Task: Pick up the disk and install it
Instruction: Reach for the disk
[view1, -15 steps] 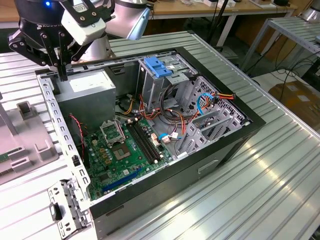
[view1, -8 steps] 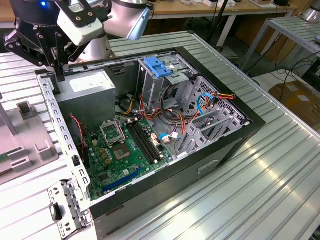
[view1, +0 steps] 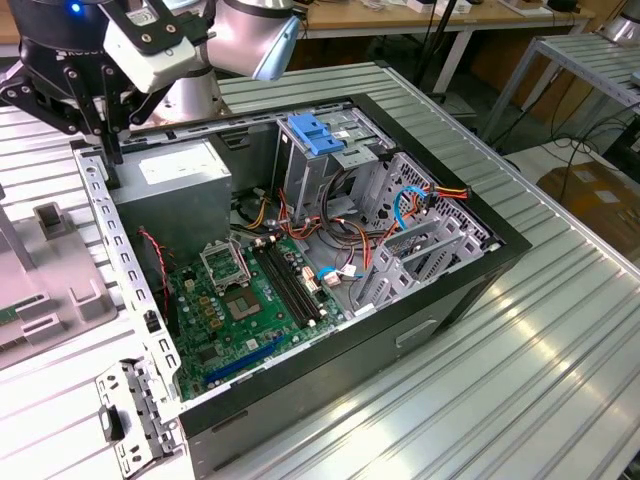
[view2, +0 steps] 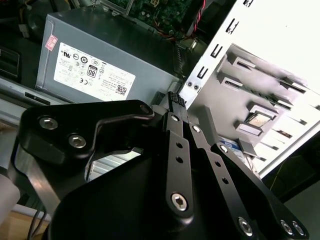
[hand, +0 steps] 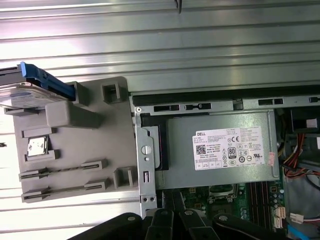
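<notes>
The disk (hand: 29, 91), a silver drive in a bright blue carrier, rests at one end of a grey plastic fixture (hand: 75, 150) that lies on the ribbed table beside the computer case. My gripper (view2: 176, 102) hangs over the case's rear edge, close to the grey power supply (hand: 220, 145), and apart from the disk. Its black fingers (view2: 179, 150) meet at the tips with nothing between them. In the exterior view the gripper (view1: 108, 140) stands at the back left corner of the open case (view1: 470, 270).
Inside the case are the motherboard (view1: 240, 300), loose cables (view1: 420, 200) and a metal drive cage with a light-blue latch (view1: 315, 135). The grey fixture (view1: 45, 225) sits on the exterior view's left. Ribbed table (view1: 540, 370) surrounds the case.
</notes>
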